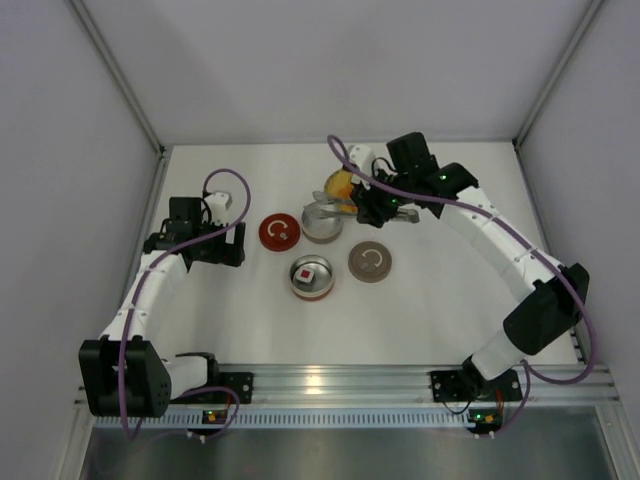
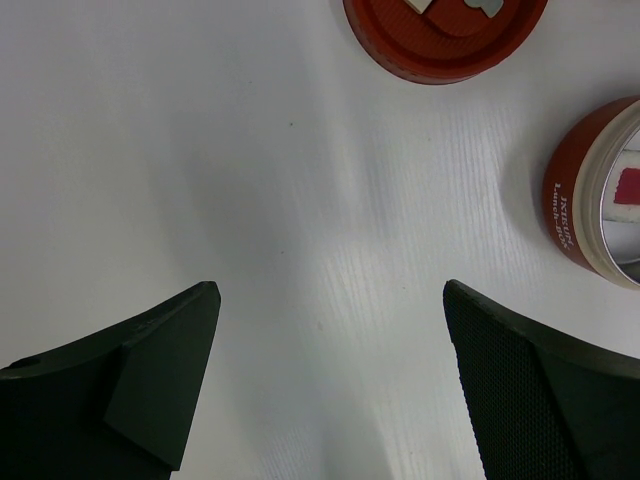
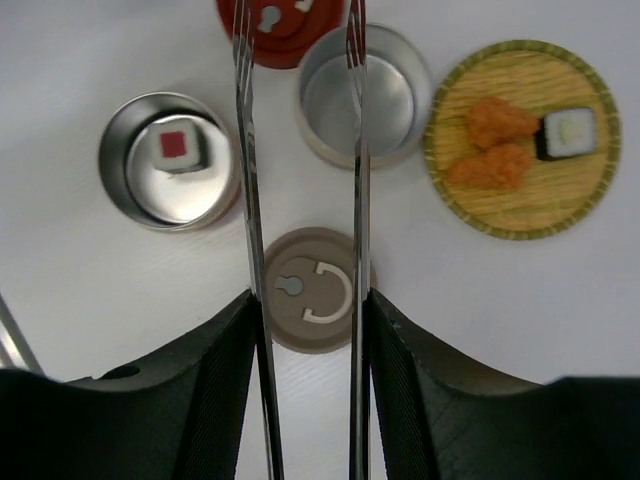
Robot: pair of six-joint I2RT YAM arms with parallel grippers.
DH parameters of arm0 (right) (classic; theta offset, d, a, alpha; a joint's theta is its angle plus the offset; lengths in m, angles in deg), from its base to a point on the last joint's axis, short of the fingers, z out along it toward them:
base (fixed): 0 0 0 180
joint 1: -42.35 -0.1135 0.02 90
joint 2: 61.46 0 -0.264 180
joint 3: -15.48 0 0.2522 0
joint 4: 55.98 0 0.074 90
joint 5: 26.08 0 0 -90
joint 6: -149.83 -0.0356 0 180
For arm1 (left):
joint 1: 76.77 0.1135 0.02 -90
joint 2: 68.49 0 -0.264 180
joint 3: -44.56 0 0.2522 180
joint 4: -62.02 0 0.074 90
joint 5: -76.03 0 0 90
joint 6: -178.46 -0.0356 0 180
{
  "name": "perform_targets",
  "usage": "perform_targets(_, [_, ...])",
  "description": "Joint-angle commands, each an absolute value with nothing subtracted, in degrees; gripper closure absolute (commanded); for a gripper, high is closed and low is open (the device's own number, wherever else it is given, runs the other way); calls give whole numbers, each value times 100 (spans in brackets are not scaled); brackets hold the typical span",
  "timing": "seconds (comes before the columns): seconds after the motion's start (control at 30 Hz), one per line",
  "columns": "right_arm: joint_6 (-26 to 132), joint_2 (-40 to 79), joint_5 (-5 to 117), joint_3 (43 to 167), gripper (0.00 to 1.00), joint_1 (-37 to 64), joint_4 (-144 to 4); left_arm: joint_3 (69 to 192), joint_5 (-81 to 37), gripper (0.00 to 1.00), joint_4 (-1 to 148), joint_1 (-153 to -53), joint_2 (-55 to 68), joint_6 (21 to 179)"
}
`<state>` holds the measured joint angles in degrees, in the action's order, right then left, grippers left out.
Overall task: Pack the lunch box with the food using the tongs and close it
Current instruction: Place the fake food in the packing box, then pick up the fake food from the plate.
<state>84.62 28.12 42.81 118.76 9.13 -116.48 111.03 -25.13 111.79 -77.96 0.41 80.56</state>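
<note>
Seen from above, the left arm [image 1: 150, 290] and the right arm [image 1: 505, 245] are chains of rounded white links joined by bulky matte-black housings [image 1: 545, 310]. A thin purple cable [image 1: 225, 178] runs along each arm and bows out in a loop near its wrist. In the wrist views, the left gripper [image 2: 330, 295] and the right gripper [image 3: 308, 300] have broad, wedge-shaped black fingers [image 2: 540, 400] with finely dimpled inner faces, and the finger at the lower left of the left view carries a stepped block.
</note>
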Motion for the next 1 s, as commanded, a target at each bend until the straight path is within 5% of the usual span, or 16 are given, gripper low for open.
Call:
perform_targets(0.0, [8155,2905,4517,12372,55,1403,-11518,11158,-2654,2,11085,-7808,-55,8055])
perform_targets(0.3, [7942,4293,5591,13690,58,2177,-11421,11158,-2628,2,11058,-7808,24,8029])
perform_targets(0.97, [8663,5982,5109,14868,57,2626,-11693,11079,-2610,2,10865,-7808,376,8047])
